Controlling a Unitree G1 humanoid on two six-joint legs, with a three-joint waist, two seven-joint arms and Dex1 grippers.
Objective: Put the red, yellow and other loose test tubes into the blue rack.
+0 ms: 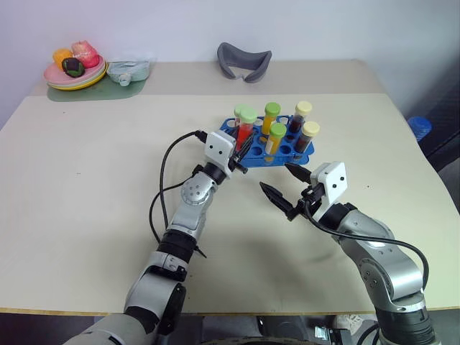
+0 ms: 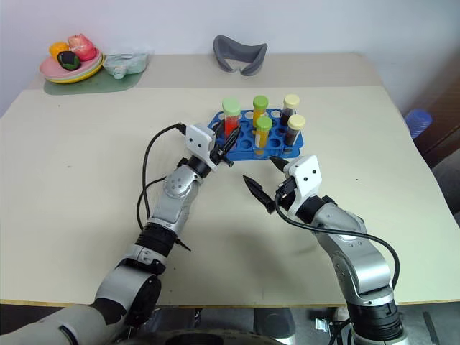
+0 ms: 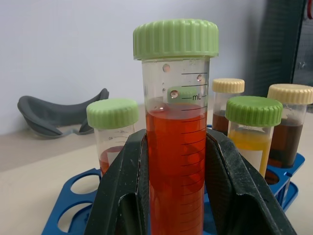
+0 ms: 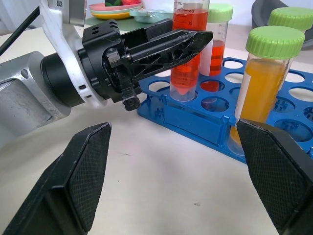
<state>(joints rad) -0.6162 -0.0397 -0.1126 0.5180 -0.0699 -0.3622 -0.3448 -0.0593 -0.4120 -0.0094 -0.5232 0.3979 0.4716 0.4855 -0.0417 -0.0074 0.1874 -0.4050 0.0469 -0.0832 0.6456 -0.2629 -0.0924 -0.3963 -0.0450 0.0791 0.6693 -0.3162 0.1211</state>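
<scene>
Textured black right gripper [image 1: 287, 188] agape; left gripper [image 3: 177, 196] clamping clear, green-capped red tube [image 3: 177, 147].

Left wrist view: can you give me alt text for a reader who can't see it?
Two black fingers clamp a green-capped tube of red liquid upright over the blue rack. Five more capped tubes stand in the rack behind; a grey curved object lies on the table beyond.

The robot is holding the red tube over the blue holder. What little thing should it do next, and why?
Probably let go: open the left gripper and draw it back. Its jaws are shut on the red tube, which stands upright with its bottom already down in a hole of the blue rack. It could push the tube a bit lower first, since how deep it sits is hard to tell.
</scene>
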